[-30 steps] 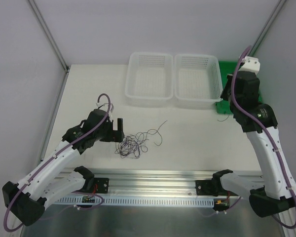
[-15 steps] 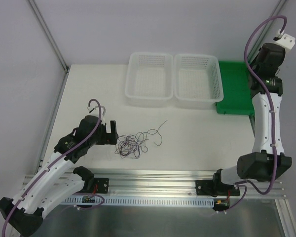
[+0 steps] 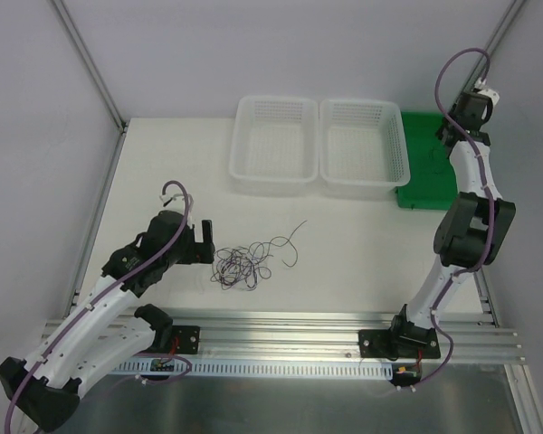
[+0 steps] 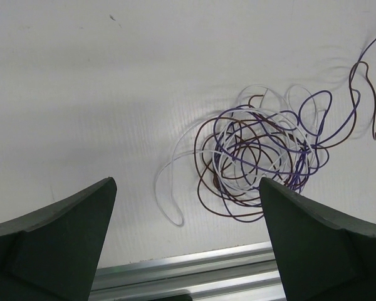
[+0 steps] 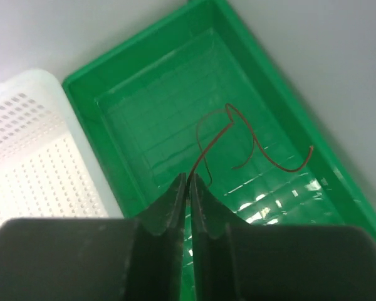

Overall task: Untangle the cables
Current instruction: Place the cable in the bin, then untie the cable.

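Note:
The cables (image 3: 242,264) lie as a small tangle of thin purple, brown and white wires on the white table; in the left wrist view the cables (image 4: 263,153) sit ahead and to the right of the fingers. My left gripper (image 3: 205,242) (image 4: 187,188) is open just left of the tangle, low over the table, holding nothing. My right gripper (image 3: 449,136) (image 5: 188,179) hangs over the green tray (image 3: 425,194) (image 5: 131,63), its jaws nearly together on one end of a single brown cable (image 5: 263,150). The rest of that cable hangs curled above the tray floor.
Two white perforated baskets (image 3: 273,145) (image 3: 362,149) stand side by side at the back, left of the green tray. One basket's corner (image 5: 31,157) shows in the right wrist view. An aluminium rail (image 3: 290,325) runs along the near table edge.
The right arm has swung down and back, carrying its gripper over the green tray. The left gripper has shifted slightly left, still open beside the tangle.

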You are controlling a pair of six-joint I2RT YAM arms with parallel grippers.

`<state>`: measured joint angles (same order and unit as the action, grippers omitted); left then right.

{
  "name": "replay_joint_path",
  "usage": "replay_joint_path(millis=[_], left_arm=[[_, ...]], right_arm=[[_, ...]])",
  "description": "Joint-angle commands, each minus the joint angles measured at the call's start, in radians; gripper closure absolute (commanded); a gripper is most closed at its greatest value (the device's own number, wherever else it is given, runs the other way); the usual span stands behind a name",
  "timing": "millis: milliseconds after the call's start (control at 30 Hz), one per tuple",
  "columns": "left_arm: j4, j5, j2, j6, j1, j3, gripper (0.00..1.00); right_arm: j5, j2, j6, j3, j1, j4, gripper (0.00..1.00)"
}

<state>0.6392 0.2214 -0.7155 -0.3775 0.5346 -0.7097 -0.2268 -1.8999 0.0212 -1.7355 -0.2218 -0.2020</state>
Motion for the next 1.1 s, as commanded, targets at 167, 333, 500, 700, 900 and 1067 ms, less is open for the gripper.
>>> replay_joint_path(millis=[167,333,500,700,900,1067], left_arm=[[-0.007,0.009,-0.024,0.011,-0.016,-0.007,0.01],[-0.009,-0.008,-0.012,0.019,-0.018,-0.008,0.01],[-0.015,-0.051,0.002,0.020,-0.018,-0.008,0.01],[-0.026,-0.099,0.013,0.017,-0.021,-0.007,0.01],[-0.030,-0.113,0.005,0.012,-0.021,0.003,0.01],[-0.030,-0.132,-0.025,0.000,-0.022,0.003,0.01]], right_arm=[[0.185,-0.085,-0.133,0.014,-0.057,0.069,0.39],[0.215,0.093,-0.139,0.079,-0.037,0.023,0.11],[0.202,0.301,-0.125,0.108,0.015,-0.144,0.04],[0.296,0.527,-0.179,0.369,0.182,-0.185,0.04],[0.400,0.702,-0.210,0.660,0.493,-0.077,0.07],[0.431,0.694,-0.217,0.832,0.772,0.001,0.12]])
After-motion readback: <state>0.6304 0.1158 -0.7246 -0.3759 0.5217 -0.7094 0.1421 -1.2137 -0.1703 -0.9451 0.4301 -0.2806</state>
